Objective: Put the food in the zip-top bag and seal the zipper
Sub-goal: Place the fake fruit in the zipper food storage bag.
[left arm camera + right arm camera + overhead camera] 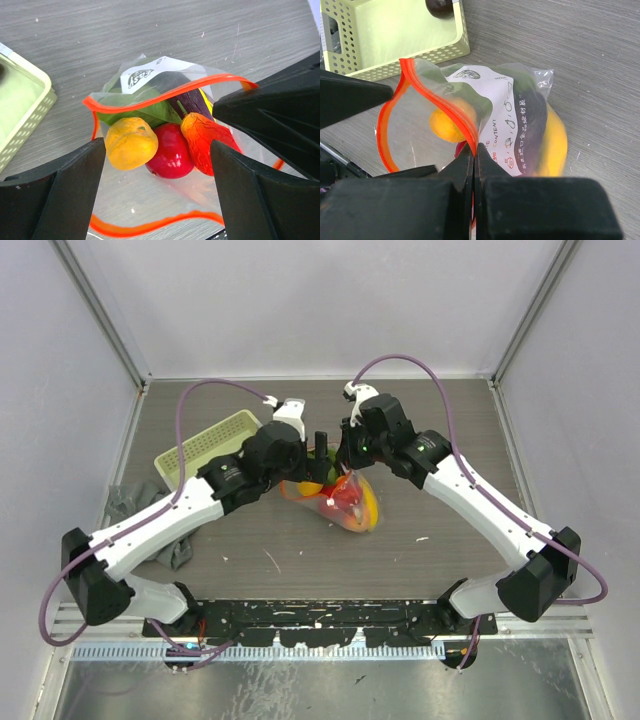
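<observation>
1 zip-top bag (146, 75), 6 food pcs (171, 150) inside; 1 basket (29, 116).

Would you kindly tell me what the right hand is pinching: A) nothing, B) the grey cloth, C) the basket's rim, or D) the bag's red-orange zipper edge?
D: the right wrist view shows the right hand shut on the zipper of the open zip-top bag.

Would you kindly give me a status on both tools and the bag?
Left tool open over zip-top bag mouth. Right tool shut on zipper, holding mouth open. Food inside, unsealed. One dark piece in basket.
</observation>
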Robot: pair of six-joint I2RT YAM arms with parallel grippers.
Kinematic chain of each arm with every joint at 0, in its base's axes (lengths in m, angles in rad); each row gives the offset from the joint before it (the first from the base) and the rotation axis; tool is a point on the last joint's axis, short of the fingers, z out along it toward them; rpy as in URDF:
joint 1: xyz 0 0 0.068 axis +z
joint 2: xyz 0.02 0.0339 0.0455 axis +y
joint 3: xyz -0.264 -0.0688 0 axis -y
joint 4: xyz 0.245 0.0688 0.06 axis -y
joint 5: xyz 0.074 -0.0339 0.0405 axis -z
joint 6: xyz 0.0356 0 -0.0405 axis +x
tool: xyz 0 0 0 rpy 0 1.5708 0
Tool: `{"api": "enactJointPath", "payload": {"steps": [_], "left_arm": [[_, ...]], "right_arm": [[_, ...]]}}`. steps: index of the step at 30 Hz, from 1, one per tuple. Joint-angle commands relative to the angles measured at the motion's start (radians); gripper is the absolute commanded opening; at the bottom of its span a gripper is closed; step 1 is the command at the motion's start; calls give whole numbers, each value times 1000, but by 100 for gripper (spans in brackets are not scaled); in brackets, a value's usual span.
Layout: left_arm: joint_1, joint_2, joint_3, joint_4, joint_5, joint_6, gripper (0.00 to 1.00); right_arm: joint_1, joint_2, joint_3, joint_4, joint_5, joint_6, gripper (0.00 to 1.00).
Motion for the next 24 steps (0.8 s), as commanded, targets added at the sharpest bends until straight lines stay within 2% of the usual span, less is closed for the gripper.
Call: {"api": "enactJointPath", "payload": {"steps": [1, 6, 13, 24], "left_arm": [[7, -96, -3, -5, -89, 25, 92], [76, -143, -27, -26, -101, 14, 97], [271, -162, -62, -50, 6, -54, 97], [543, 5, -96, 10, 177, -163, 98]], "right_arm": [[-3, -38, -2, 72, -5, -2, 0], [-4, -37, 3, 69, -2, -5, 0], [-2, -52, 0, 61, 18, -6, 0], [-3, -58, -5, 65, 38, -20, 0]]}}
